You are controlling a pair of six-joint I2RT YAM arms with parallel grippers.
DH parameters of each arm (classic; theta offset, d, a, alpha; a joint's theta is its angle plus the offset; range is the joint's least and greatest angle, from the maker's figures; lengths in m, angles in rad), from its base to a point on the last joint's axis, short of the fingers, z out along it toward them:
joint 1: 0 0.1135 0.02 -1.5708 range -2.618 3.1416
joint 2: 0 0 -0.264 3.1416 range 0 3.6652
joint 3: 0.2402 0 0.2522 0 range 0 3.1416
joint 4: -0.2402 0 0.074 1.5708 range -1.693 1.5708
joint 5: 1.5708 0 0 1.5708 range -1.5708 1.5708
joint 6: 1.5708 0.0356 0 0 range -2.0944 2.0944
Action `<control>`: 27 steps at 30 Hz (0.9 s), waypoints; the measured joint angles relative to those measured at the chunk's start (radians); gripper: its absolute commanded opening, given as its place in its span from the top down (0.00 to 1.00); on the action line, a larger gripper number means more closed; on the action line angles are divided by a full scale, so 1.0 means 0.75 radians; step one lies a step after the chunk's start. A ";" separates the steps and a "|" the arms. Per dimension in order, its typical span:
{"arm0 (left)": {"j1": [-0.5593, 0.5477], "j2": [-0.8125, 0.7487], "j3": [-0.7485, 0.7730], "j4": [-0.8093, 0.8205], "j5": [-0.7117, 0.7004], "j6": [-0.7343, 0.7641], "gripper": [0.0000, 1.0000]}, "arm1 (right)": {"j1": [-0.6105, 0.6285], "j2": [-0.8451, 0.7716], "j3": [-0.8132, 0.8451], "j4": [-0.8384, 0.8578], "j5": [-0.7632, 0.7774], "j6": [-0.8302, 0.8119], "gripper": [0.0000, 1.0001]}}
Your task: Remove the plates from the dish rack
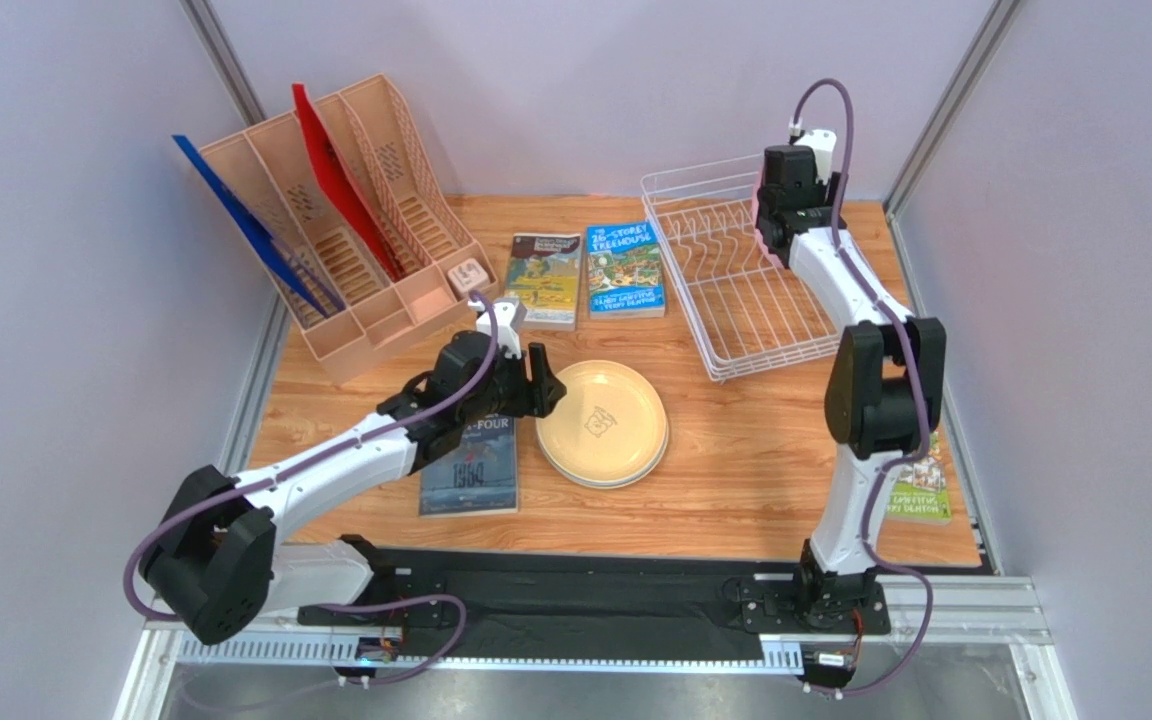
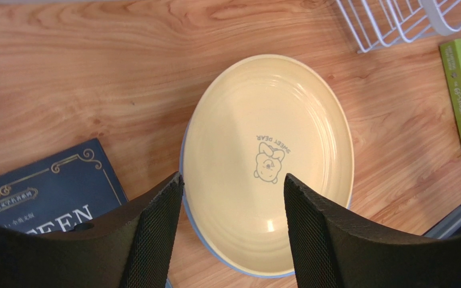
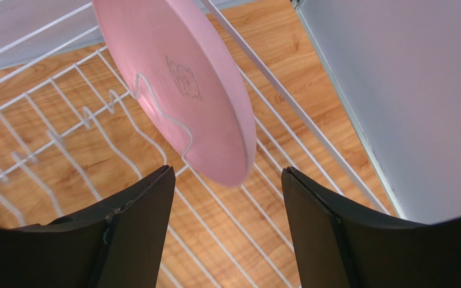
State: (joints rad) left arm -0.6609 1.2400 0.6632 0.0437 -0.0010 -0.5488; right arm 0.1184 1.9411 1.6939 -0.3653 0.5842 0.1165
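The wooden tabletop (image 1: 748, 480) carries the white wire dish rack (image 1: 687, 255) at its far right. From above, my right arm (image 1: 838, 285) reaches into the rack and hides most of what stands there. Only my right wrist view clearly shows the pink plate (image 3: 185, 84) on edge, leaning among the tines. My right jaws are spread wide just short of its lower rim, gripping nothing. Mid-tabletop lies a pale yellow plate (image 1: 602, 423); the left wrist view alone reveals a light blue plate (image 2: 257, 275) peeking out beneath it. My left jaws hang wide apart above the yellow plate's left edge, holding nothing.
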 measured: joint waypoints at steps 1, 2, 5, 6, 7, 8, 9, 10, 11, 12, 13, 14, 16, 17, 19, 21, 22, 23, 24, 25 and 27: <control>0.000 -0.013 0.000 0.008 0.006 0.021 0.32 | -0.006 0.040 0.024 0.021 0.001 -0.025 0.31; 0.000 -0.023 0.002 0.009 0.014 0.044 0.32 | -0.012 0.085 0.048 0.047 0.003 -0.061 0.34; 0.000 -0.023 0.021 0.000 0.030 0.097 0.32 | -0.027 0.198 0.115 0.080 0.010 -0.145 0.47; 0.000 -0.021 0.029 0.002 0.034 0.113 0.32 | -0.031 0.228 0.134 0.086 0.015 -0.168 0.50; 0.000 -0.020 0.036 0.002 0.035 0.122 0.32 | -0.033 0.249 0.151 0.090 0.031 -0.195 0.56; 0.001 -0.016 0.041 0.004 0.036 0.129 0.32 | -0.036 0.259 0.159 0.094 0.036 -0.211 0.61; 0.000 -0.011 0.045 0.008 0.038 0.136 0.32 | -0.041 0.266 0.171 0.098 0.038 -0.229 0.69; 0.000 -0.005 0.048 0.008 0.041 0.140 0.32 | -0.045 0.267 0.176 0.104 0.033 -0.244 0.83; 0.000 0.004 0.050 0.010 0.044 0.142 0.32 | -0.048 0.267 0.181 0.107 0.033 -0.255 0.90; 0.000 0.015 0.051 0.015 0.047 0.144 0.32 | -0.050 0.267 0.189 0.109 0.040 -0.271 1.00; 0.000 0.028 0.053 0.017 0.050 0.145 0.32 | -0.053 0.267 0.195 0.115 0.036 -0.284 1.00; 0.000 0.043 0.057 0.018 0.054 0.145 0.32 | -0.056 0.267 0.199 0.127 0.036 -0.298 1.00; 0.000 0.075 0.075 0.017 0.060 0.148 0.32 | -0.058 0.267 0.198 0.134 0.037 -0.313 1.00; 0.000 0.093 0.092 0.016 0.061 0.150 0.31 | -0.056 0.267 0.198 0.136 0.038 -0.318 1.00; 0.000 0.127 0.139 0.012 0.065 0.159 0.30 | -0.044 0.267 0.187 0.157 0.062 -0.338 1.00; 0.000 0.171 0.222 0.004 0.071 0.175 0.28 | -0.024 0.256 0.143 0.212 0.109 -0.365 1.00; 0.000 0.197 0.278 -0.004 0.076 0.181 0.28 | -0.011 0.246 0.114 0.244 0.144 -0.384 1.00; 0.000 0.223 0.337 -0.006 0.085 0.185 0.28 | 0.003 0.234 0.087 0.270 0.180 -0.399 1.00; 0.000 0.249 0.399 -0.004 0.097 0.188 0.28 | 0.014 0.220 0.060 0.293 0.204 -0.410 1.00; 0.000 0.267 0.444 -0.004 0.106 0.191 0.28 | 0.026 0.201 0.031 0.319 0.239 -0.423 1.00; 0.000 0.306 0.543 -0.004 0.129 0.195 0.27 | 0.044 0.164 -0.005 0.360 0.306 -0.444 1.00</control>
State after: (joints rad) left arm -0.6609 1.4693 1.0702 0.0406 0.0956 -0.4026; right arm 0.1513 2.0644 1.6901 -0.0952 0.8135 -0.2165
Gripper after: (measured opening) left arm 0.718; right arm 0.040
